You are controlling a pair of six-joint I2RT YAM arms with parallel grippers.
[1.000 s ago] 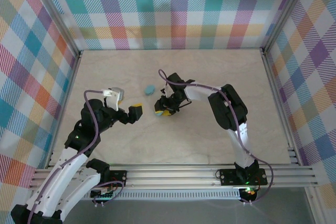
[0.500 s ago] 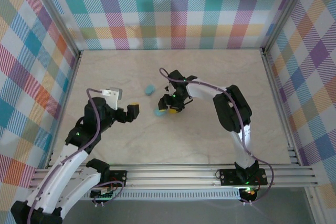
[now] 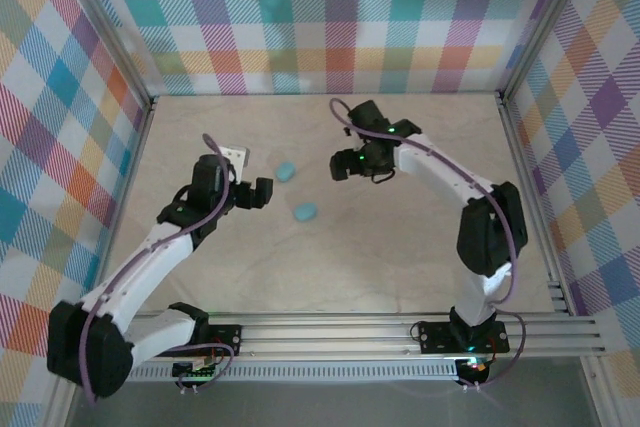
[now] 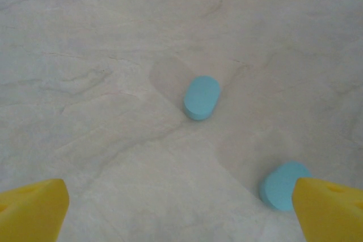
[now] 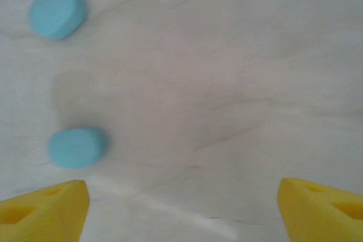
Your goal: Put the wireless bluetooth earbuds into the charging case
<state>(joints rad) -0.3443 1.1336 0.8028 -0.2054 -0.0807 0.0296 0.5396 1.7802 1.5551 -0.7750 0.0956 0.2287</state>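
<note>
Pale-blue plastic, likely smooth, light and slippery: far case [image 3: 286,169] and near case [image 3: 305,212] lie closed on the table [image 3: 400,257], between left gripper [image 4: 181,211] and right gripper [image 5: 182,207], both spread wide, empty. Pinch the narrow sides.

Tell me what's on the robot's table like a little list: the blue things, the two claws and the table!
table: pale marbled top
walls: colourful checks
far case: pale blue oval, lying flat, looks shut
near case: same pale blue oval, lying apart from the far one, looks shut
left gripper: open, holding nothing, left of both cases
right gripper: open, holding nothing, right of the far case
</note>
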